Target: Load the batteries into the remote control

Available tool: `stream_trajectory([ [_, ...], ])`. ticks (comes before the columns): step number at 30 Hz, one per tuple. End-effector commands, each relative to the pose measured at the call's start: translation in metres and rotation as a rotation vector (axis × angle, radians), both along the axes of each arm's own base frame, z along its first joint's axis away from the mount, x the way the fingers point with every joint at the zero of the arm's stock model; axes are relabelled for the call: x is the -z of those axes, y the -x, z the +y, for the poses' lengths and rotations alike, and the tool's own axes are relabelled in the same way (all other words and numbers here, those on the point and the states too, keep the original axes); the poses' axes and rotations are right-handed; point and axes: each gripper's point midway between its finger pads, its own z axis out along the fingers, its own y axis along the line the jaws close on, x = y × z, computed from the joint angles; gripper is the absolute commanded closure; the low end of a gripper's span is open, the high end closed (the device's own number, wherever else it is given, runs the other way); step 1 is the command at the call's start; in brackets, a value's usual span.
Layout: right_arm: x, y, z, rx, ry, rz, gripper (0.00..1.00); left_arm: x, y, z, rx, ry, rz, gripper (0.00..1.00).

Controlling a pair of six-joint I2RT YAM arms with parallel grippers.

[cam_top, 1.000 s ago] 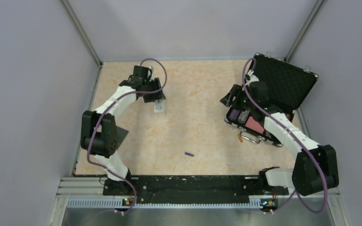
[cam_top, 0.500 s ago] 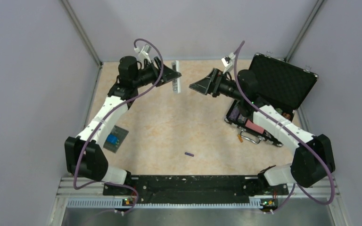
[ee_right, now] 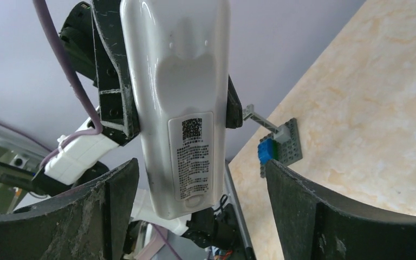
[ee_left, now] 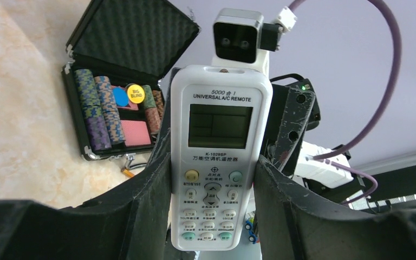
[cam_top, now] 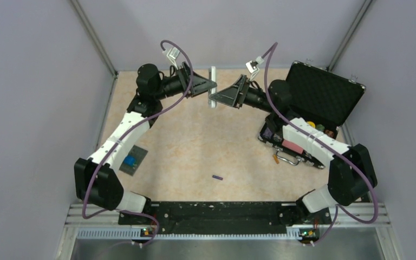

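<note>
Dark purple and tiny, one of the batteries [cam_top: 217, 177] lies alone on the beige marbled counter [cam_top: 195, 146], not far from the black rail where both arms are bolted. To its left, close to the left arm's lower links, sits a dark grey toy-brick plate with a blue brick on it. To the right, an open black case [cam_top: 325, 97] rests by the counter's right edge. Its foam-lined lid is tipped back and striped chip stacks fill its tray.

Both arms reach up and away from their bases and meet over the far middle of the counter. The left arm climbs from its near-left base, runs along the left side, then bends at the wrist so that the left gripper [cam_top: 206, 86] points right. The right arm folds at an elbow near the right edge, passes over the case and points the right gripper [cam_top: 225, 96] left, facing the other.

Between them, lifted clear of the counter, the remote control [cam_top: 213, 86] stands upright and edge-on to the overhead camera. The left gripper [ee_left: 212, 179] is clamped on its lower half, a finger pressed to each long side. The display and buttons of the remote control [ee_left: 220, 157] face that wrist camera. The right gripper [ee_right: 203, 200] is spread wide, its fingers flanking the remote control [ee_right: 180, 103] without touching it. From there the glossy white back and its printed label show.
</note>
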Motion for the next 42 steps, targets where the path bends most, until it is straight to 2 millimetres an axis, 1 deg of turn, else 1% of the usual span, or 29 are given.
stream_trajectory([
  [1, -0.036, 0.018, 0.008, -0.105, -0.092, -0.043, 0.15, -0.031, 0.019, -0.002, 0.054, 0.051, -0.106, 0.79],
  [4, -0.040, 0.023, 0.008, -0.127, -0.110, -0.051, 0.18, -0.030, 0.019, -0.003, 0.058, 0.051, -0.105, 0.79],
  [11, -0.036, 0.026, 0.008, -0.130, -0.094, -0.054, 0.28, -0.031, 0.019, -0.004, 0.057, 0.063, -0.097, 0.79],
  [18, -0.037, 0.028, 0.012, -0.146, -0.100, -0.075, 0.33, -0.032, 0.021, -0.007, 0.075, 0.079, -0.094, 0.79],
  [21, -0.035, 0.028, 0.012, -0.147, -0.094, -0.080, 0.38, -0.030, 0.021, -0.007, 0.073, 0.076, -0.094, 0.79],
  [24, -0.035, 0.029, 0.013, -0.147, -0.088, -0.090, 0.46, -0.029, 0.021, -0.007, 0.072, 0.075, -0.091, 0.79],
  [28, -0.034, 0.028, 0.014, -0.144, -0.083, -0.094, 0.65, -0.026, 0.022, -0.008, 0.077, 0.069, -0.094, 0.77],
  [29, -0.033, 0.028, 0.015, -0.144, -0.083, -0.092, 0.68, -0.026, 0.023, -0.008, 0.082, 0.066, -0.105, 0.75],
  [32, -0.030, 0.028, 0.015, -0.140, -0.076, -0.084, 0.73, -0.027, 0.025, -0.007, 0.085, 0.047, -0.147, 0.67],
  [34, -0.029, 0.026, 0.015, -0.127, -0.064, -0.085, 0.75, -0.026, 0.025, -0.006, 0.074, 0.023, -0.173, 0.52],
  [36, -0.027, 0.023, 0.014, -0.093, -0.031, -0.084, 0.78, -0.025, 0.021, -0.002, 0.035, -0.012, -0.194, 0.36],
  [37, -0.028, 0.024, 0.014, -0.068, 0.003, -0.118, 0.78, -0.026, 0.019, 0.000, 0.006, -0.027, -0.207, 0.29],
  [38, -0.029, 0.023, 0.014, -0.040, 0.039, -0.145, 0.79, -0.028, 0.017, 0.002, -0.022, -0.042, -0.216, 0.24],
  [40, -0.024, 0.022, 0.016, 0.008, 0.122, -0.166, 0.78, -0.030, 0.011, 0.007, -0.071, -0.081, -0.238, 0.20],
  [42, -0.019, 0.019, 0.016, 0.046, 0.183, -0.174, 0.79, -0.033, 0.008, 0.009, -0.095, -0.101, -0.242, 0.18],
])
